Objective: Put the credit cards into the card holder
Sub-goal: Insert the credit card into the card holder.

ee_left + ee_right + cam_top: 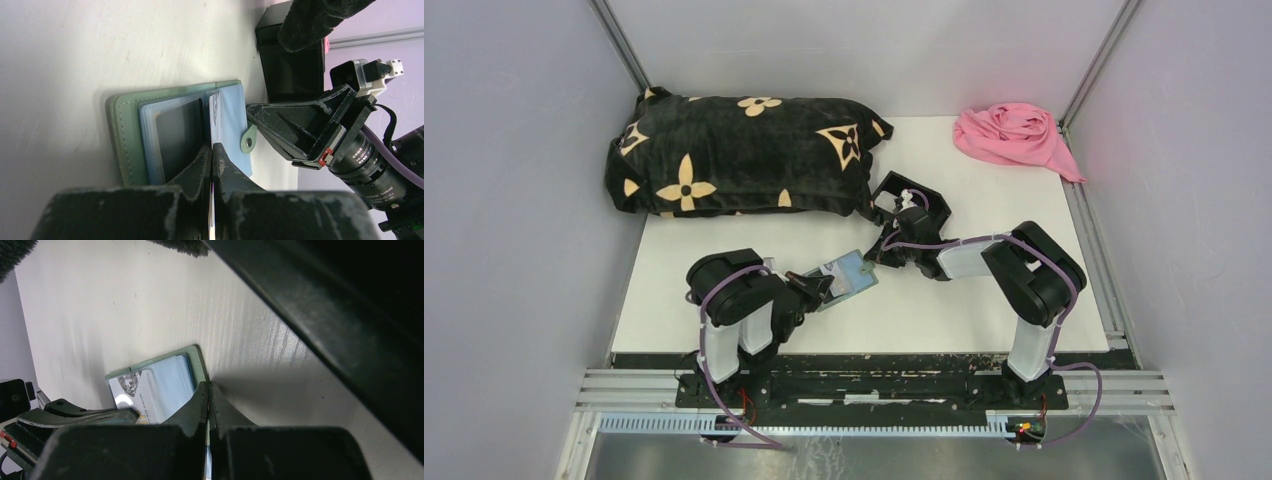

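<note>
top view high overhead; both wrist views close, low, facing the same card holder (121, 135)

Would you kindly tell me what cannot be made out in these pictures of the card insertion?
1. Left wrist view: the card is edge-on, its face unreadable; the left hand hides its lower part.
2. Right wrist view: the right hand covers the card holder's near edge.
3. Top view: the right arm partly hides the black box's inside.
</note>
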